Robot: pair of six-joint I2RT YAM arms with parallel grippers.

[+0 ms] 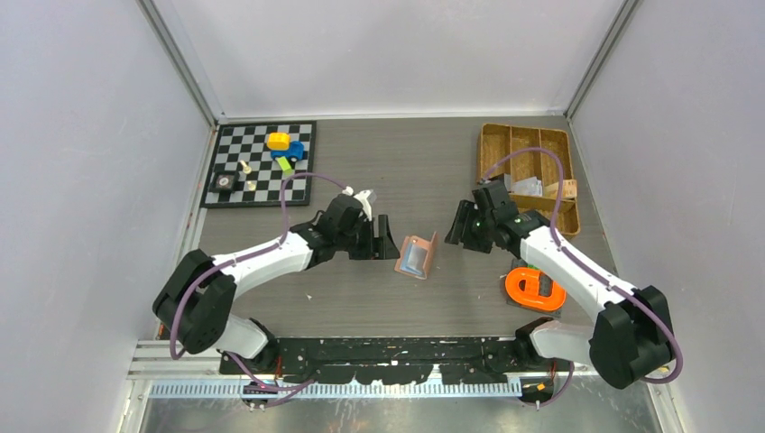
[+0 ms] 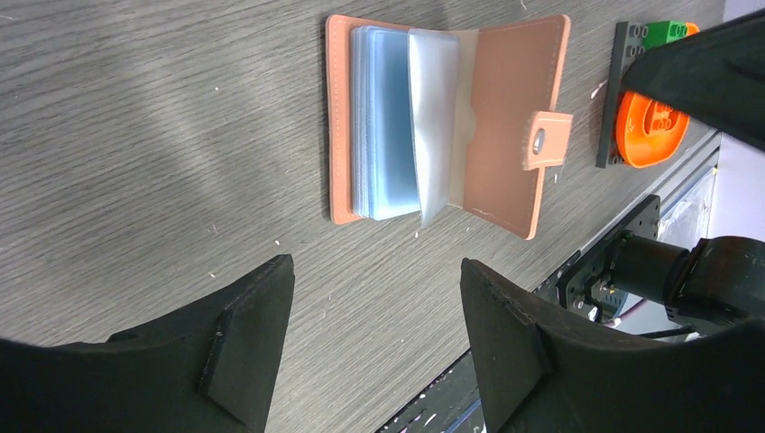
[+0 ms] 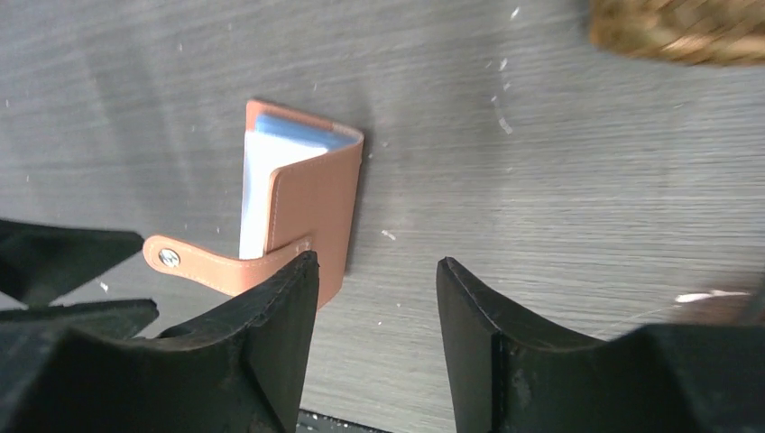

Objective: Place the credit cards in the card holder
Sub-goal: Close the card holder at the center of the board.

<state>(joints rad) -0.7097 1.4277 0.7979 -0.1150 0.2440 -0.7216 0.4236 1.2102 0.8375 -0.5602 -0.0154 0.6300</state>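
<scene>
Card holder (image 1: 418,256) lying between | left hand (image 2: 374,275) spread, empty | right hand (image 3: 376,266) spread, empty

The top camera sits high above and behind the 2 arm bases, looking steeply down on the whole table (image 1: 379,298); the wallet (image 1: 417,257) shows small near mid-frame. The left wrist camera looks down past the left gripper (image 2: 374,271) from close range, with the wallet just beyond the fingertips and an orange block (image 2: 651,126) past the wallet. The right wrist camera, equally close, has the right gripper (image 3: 377,266) just right of the wallet and a wicker tray (image 3: 677,32) well beyond it. All 3 views share the wallet and the tabletop around it.
</scene>
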